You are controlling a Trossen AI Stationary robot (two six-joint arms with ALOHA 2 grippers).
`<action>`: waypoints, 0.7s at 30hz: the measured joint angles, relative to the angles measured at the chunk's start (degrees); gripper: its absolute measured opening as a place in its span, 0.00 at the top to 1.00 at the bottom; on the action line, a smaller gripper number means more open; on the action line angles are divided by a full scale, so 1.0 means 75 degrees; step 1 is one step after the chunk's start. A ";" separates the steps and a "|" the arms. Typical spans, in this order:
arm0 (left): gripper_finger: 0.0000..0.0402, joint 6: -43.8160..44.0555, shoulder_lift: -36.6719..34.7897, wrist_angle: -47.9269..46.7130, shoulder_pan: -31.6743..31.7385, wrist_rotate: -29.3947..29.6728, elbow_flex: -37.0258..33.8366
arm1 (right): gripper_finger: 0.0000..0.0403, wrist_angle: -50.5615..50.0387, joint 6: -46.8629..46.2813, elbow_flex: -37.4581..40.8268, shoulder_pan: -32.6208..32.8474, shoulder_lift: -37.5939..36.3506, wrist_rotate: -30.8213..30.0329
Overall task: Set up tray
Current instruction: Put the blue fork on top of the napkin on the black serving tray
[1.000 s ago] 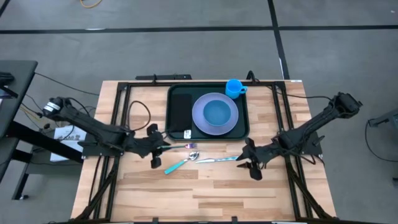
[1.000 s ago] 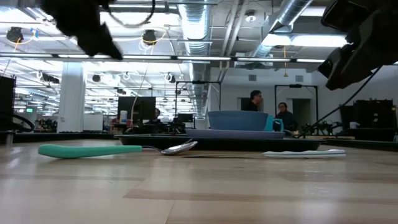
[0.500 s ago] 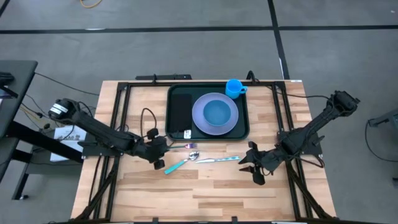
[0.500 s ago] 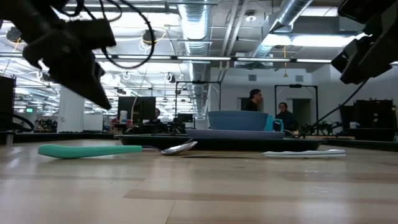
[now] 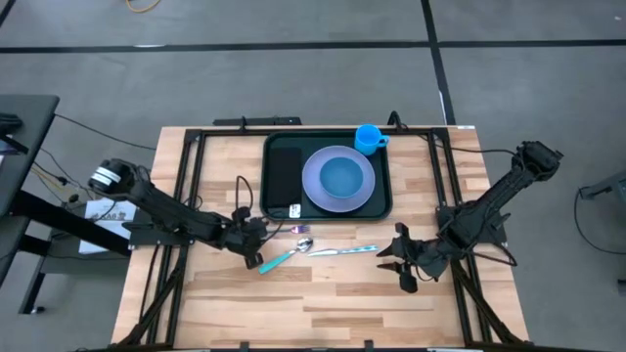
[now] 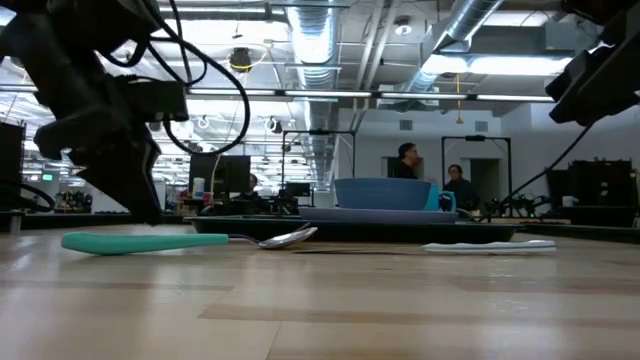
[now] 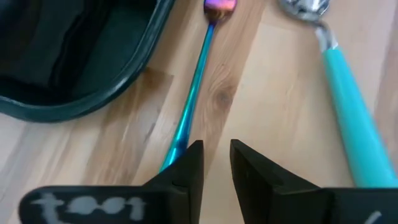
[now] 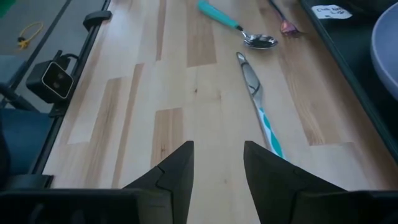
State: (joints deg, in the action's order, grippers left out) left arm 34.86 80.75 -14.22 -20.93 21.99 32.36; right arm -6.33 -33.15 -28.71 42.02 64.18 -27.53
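The dark green tray (image 5: 383,203) lies at the table's far middle with a lavender plate (image 5: 313,186), a blue bowl (image 5: 339,178) and a flat black piece (image 5: 285,174) on it. A blue cup (image 5: 368,137) stands at its far right corner. In front of it lie an iridescent utensil (image 7: 198,68), a teal-handled spoon (image 7: 348,99) and a teal-handled knife (image 8: 258,102). My left gripper (image 7: 216,163) hangs low, narrowly open, between the iridescent handle and the spoon's handle (image 6: 140,242). My right gripper (image 8: 217,158) is open, above bare wood right of the knife. My left gripper slants down toward the table's right. One of its fingers (image 7: 189,168) stands right beside the near end of the iridescent handle (image 7: 176,148). Whether it touches the handle I cannot tell.
Cables run along the table's left side near my left arm (image 5: 166,217). Bare wood stretches along the near edge (image 5: 323,308). People stand in the room beyond the table (image 6: 410,160).
My left gripper has come down from high above the table to just over the wood, next to the cutlery handles. My right gripper has drifted slightly toward the near right. The cutlery and the tray have stayed in place.
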 joint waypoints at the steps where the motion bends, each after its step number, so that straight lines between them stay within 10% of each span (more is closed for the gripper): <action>1: 0.82 -0.0010 -0.0049 0.0029 0.0000 -0.0001 0.0000 | 0.67 0.0000 0.0002 0.0000 -0.0004 0.0000 0.0000; 21: 0.59 0.0055 -0.0166 -0.0808 0.0689 -0.0733 0.0000 | 0.67 -0.0009 0.0094 0.0000 -0.0006 0.0000 0.0008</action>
State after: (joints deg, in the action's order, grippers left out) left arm 35.27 79.50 -20.28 -15.76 16.49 32.36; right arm -6.39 -32.44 -28.71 41.98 64.18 -27.47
